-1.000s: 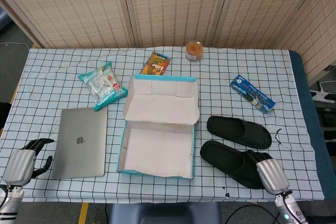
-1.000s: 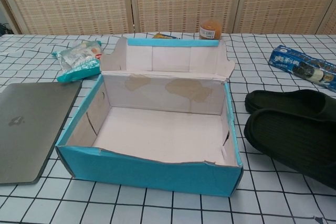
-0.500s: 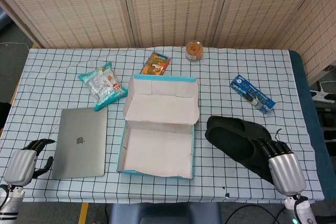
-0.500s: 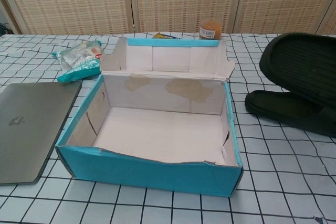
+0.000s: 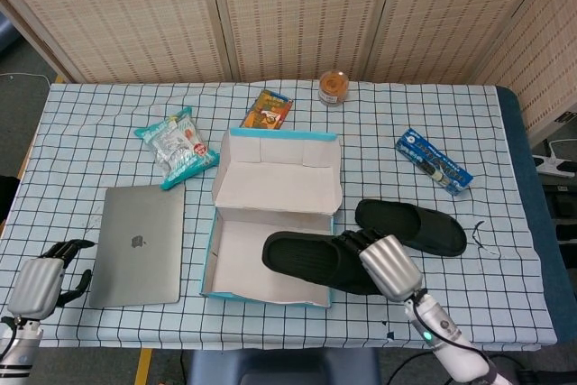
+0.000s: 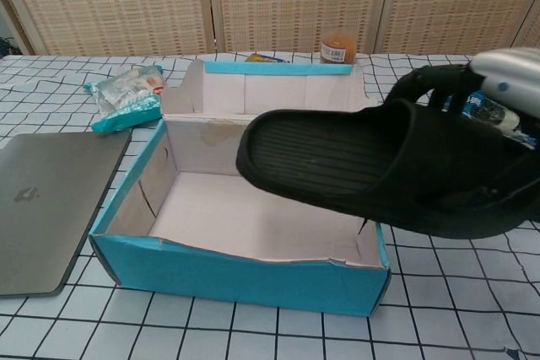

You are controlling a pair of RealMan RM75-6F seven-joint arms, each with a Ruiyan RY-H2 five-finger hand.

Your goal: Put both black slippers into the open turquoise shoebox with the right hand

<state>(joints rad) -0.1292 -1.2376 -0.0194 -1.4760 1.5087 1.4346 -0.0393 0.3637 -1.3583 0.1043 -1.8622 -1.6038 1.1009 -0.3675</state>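
Lower centre of head view: right hand [image 5: 389, 263] grips one black slipper [image 5: 315, 261], held above the open turquoise shoebox [image 5: 270, 290], heel over its right half. Second slipper [image 5: 410, 225] lies on table right of box. Left hand [image 5: 41, 279] bottom left, fingers loosely apart, holding nothing.

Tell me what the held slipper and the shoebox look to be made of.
Held slipper: probably moulded foam or rubber, matte black, with a ribbed footbed and thick one-piece body. Shoebox: cardboard, turquoise outside, plain pale inside, with folded flaps and a creased edge.
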